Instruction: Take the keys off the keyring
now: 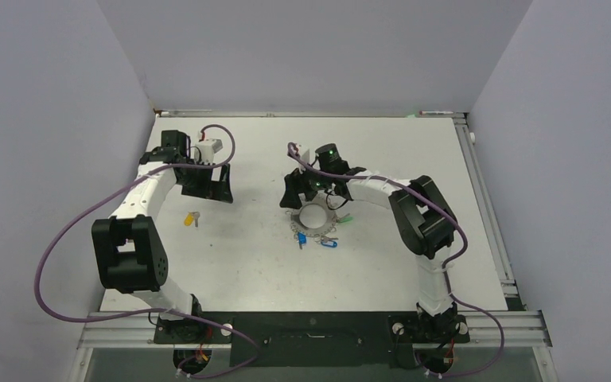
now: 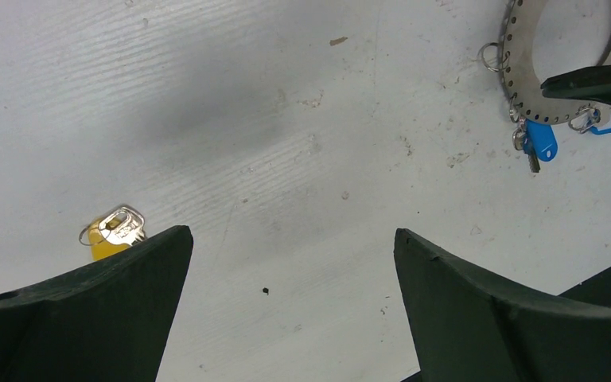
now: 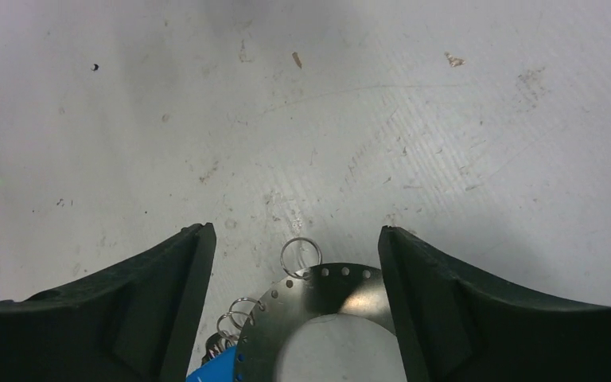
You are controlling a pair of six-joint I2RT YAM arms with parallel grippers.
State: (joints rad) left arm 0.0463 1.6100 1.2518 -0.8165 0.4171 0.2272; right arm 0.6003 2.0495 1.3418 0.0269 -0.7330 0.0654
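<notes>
The left arm rises from its base with the elbow pushed out at 9 o'clock, then bends back. That leaves the left gripper [image 1: 207, 181] hanging over the far left of the table [image 1: 247, 270], its fingers spread wide with nothing between them. A yellow key [image 1: 192, 218] lies loose on the table at 6 o'clock from that gripper, well apart from the keyring [image 1: 316, 216]. In the left wrist view one finger partly hides it.

The right arm reaches in from its elbow at 3 o'clock. The right gripper [image 1: 314, 193] sits low over the keyring's 12 o'clock rim, fingers apart and held in the air above the rim. Neither finger touches the metal.

The keyring lies flat near the table's middle. Blue keys [image 1: 302, 237] hang off its 6 o'clock edge and a green key [image 1: 344, 218] off its 3 o'clock edge. Small wire loops [image 3: 301, 256] line the rim.
</notes>
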